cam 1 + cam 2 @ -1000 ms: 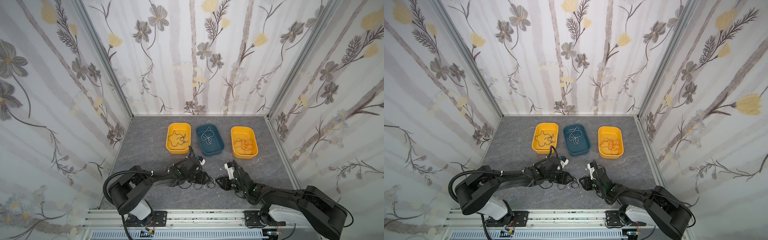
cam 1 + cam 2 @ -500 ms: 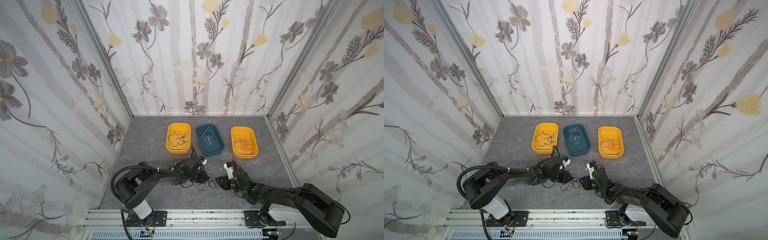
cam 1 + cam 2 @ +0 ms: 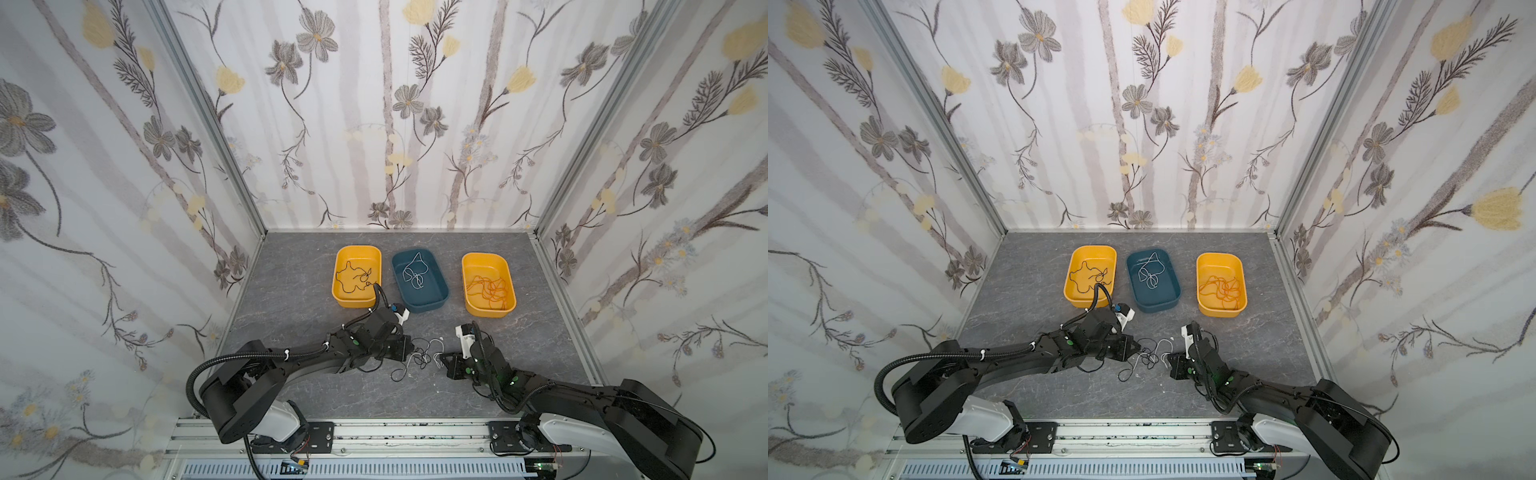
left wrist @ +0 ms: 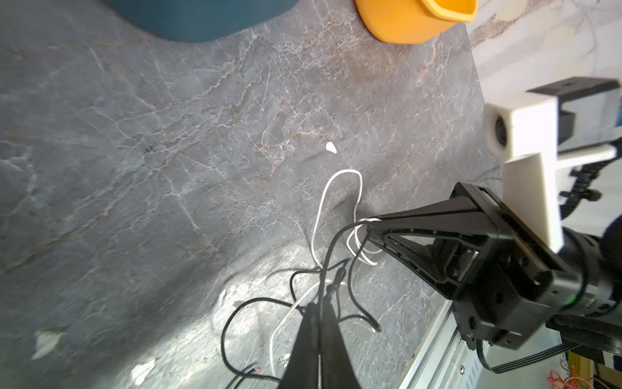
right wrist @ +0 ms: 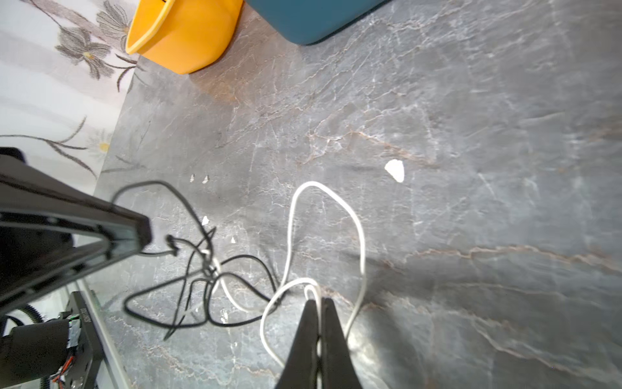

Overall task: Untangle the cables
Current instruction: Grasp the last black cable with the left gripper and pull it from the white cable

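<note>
Left claw [image 4: 319,306]: clenched, the fingers pressed flat together on a black cable [image 4: 259,298] at the left edge of the tangle [image 3: 419,357], low over the desk [image 3: 291,291].
Right claw [image 5: 318,301]: clenched too, its tip nipping a white cable [image 5: 313,183]. A loop of the white cable lies on the desk just past the tip. In the left wrist view a black strand also reaches this tip, and I cannot tell whether it is gripped.
Claws, count: two, tips pointing toward each other, near but not touching.
Tangle, place: on the grey desk near its front edge, between the two claws and touching both tips.
Tangle, count: one white cable. The black strands cross too often to count.
Trays, count: three in a row toward the back of the desk, well apart from the tangle.
Left yellow tray [image 3: 353,302]: holds one loose black coil [image 3: 351,278].
Blue tray [image 3: 419,307]: in the middle, holds one loose white coil [image 3: 413,274].
Right yellow tray [image 3: 490,312]: holds orange cables [image 3: 488,289] in a heap, too knotted to count.
</note>
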{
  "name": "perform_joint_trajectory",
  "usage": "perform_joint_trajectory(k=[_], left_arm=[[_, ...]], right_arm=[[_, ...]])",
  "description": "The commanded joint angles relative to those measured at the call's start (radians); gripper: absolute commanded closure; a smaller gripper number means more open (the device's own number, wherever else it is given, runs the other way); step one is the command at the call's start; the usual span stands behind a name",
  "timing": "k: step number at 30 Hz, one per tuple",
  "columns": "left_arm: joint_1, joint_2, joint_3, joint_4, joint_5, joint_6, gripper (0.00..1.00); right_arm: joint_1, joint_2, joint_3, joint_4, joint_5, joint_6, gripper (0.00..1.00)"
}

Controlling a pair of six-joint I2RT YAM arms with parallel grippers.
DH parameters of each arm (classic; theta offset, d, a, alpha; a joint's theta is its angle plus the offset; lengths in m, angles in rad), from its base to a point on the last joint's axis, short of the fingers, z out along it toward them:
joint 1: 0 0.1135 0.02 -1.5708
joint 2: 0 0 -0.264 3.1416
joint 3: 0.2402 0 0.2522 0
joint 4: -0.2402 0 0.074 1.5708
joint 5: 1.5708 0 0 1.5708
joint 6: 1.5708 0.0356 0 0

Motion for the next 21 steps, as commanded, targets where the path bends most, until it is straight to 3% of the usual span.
perform_joint_trajectory(k=[1,13,21], left_arm=[[0.01,-0.059,0.003,-0.043,-0.056,-0.006,1.0],[0.117,-0.387,-0.013,-0.19,-0.144,-0.03,1.0],[0.229,-0.525,0.004,-0.304,-0.205,-0.038,1.0]], right_arm=[[-0.005,-0.018,-0.012,-0.022,0.059,0.02,0.99],[-0.025,-0.151,-0.054,-0.128,0.129,0.049,1.0],[-0.126,-0.284,-0.085,-0.212,0.154,0.11,1.0]])
